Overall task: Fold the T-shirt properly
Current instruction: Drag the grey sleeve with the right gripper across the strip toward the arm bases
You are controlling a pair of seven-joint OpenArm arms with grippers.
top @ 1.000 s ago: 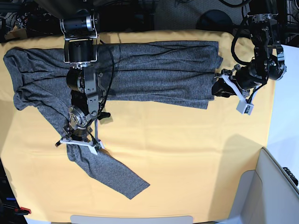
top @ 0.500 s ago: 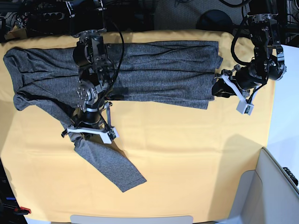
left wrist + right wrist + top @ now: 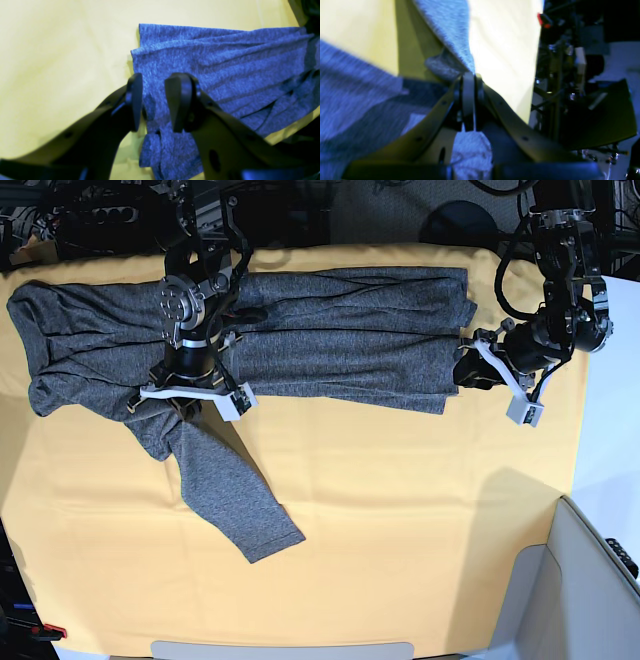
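Observation:
The dark-grey T-shirt (image 3: pixel 340 330) lies in a long band across the far side of the yellow cloth (image 3: pixel 400 510). One long sleeve (image 3: pixel 230 490) trails toward the front left. My right gripper (image 3: pixel 188 395) is shut on that sleeve near the shirt's body; the right wrist view shows its fingers (image 3: pixel 469 80) pressed together with sleeve fabric (image 3: pixel 450 22) running out from the tips. My left gripper (image 3: pixel 468 370) sits at the shirt's right-hand edge. In the left wrist view it (image 3: pixel 153 100) stands open, its fingers apart over the layered hem (image 3: pixel 225 62).
A grey-white bin (image 3: pixel 590 580) stands at the front right corner. A white surface (image 3: pixel 615 430) borders the cloth on the right. Dark cables and equipment (image 3: pixel 400 210) fill the back edge. A small red object (image 3: pixel 45 632) lies at the front left.
My right gripper has moved back toward the shirt's body, pulling the sleeve with it; the sleeve's end has slid up and left. The left arm has stayed still.

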